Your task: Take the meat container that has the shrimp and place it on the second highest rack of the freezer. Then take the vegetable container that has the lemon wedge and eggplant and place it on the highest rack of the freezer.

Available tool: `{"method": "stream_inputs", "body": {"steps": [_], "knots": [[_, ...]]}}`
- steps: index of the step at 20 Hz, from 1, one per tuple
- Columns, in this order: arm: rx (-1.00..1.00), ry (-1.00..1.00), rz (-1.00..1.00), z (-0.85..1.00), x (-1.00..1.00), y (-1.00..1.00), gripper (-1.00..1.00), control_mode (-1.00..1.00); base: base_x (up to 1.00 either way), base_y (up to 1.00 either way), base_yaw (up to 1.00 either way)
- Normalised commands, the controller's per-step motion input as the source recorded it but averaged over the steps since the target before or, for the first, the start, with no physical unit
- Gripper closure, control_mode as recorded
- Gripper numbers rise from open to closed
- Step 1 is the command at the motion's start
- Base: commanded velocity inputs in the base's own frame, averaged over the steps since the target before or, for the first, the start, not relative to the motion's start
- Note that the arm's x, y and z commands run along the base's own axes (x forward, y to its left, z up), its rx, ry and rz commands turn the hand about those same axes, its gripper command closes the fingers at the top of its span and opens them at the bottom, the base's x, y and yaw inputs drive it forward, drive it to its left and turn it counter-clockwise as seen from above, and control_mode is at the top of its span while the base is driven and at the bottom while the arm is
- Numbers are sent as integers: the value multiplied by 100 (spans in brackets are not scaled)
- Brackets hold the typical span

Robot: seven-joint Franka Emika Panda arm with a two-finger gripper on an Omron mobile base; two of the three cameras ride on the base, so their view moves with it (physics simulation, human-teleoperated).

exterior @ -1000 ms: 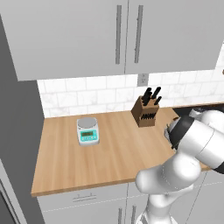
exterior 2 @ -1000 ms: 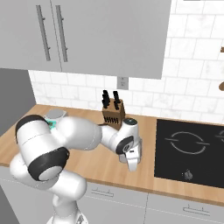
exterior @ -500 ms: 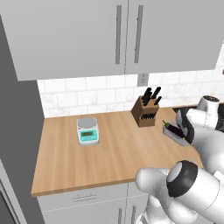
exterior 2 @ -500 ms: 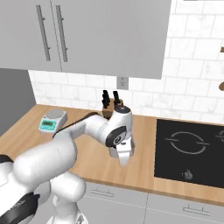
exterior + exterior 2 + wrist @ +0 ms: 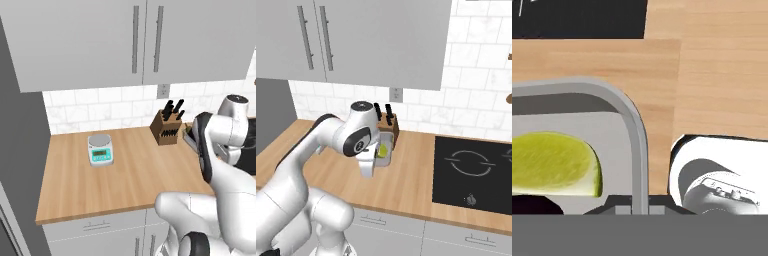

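Beside the knife block (image 5: 390, 126) on the wooden surface (image 5: 411, 185): vegetable container (image 5: 634, 130) with lemon wedge (image 5: 554, 165), rim clamped between the closed fingers of the hand (image 5: 639, 209). Eggplant partly hidden.

Before you: one wooden counter (image 5: 125, 175), backed by white tile. On it you have a small kitchen scale (image 5: 100, 149) toward the left, a knife block (image 5: 167, 128) by the wall, and a black cooktop (image 5: 473, 170) at the right.
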Motion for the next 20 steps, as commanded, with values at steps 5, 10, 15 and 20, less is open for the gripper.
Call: {"method": "stream_inputs", "body": {"steps": [5, 10, 15, 20], "knots": [[0, 0, -11, 64, -31, 77, 100, -100, 0, 0, 0], [1, 0, -4, 49, -21, 59, 100, -100, 0, 0, 0], [11, 0, -1, 26, 0, 35, 100, -100, 0, 0, 0], [11, 0, -1, 2, 0, 25, 100, -100, 0, 0, 0]]}}
